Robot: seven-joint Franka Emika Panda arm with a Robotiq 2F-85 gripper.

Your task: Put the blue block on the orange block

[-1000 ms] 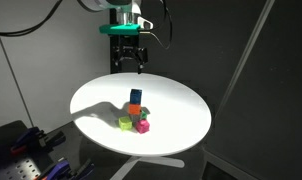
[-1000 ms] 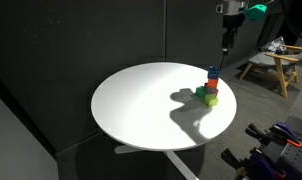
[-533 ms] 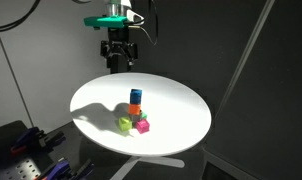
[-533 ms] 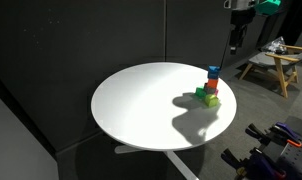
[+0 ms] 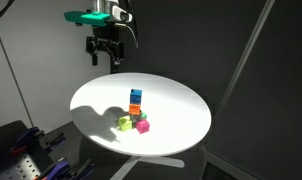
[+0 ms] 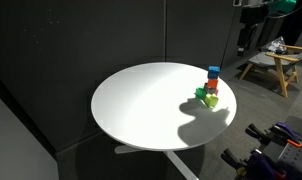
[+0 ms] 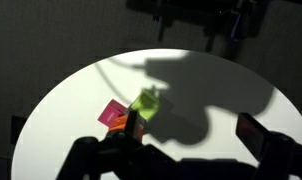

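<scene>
The blue block (image 5: 136,95) sits on top of the orange block (image 5: 136,107) near the middle of the round white table (image 5: 181,110). The stack also shows in an exterior view, blue block (image 6: 212,73) over orange block (image 6: 212,85). My gripper (image 5: 103,57) hangs open and empty high above the table, a little to the side of the stack; it also shows in an exterior view (image 6: 240,45). In the wrist view the open fingers (image 7: 191,128) frame the table, with the orange block (image 7: 119,124) partly behind a finger. The blue block is hidden there.
A green cube (image 5: 125,123) and a magenta cube (image 5: 142,126) lie beside the stack's base; both show in the wrist view, green (image 7: 147,103) and magenta (image 7: 113,111). A wooden armchair (image 6: 271,62) stands beyond the table. Equipment sits beside the table.
The gripper has risen and moved sideways away from above the stack. The blocks have not moved.
</scene>
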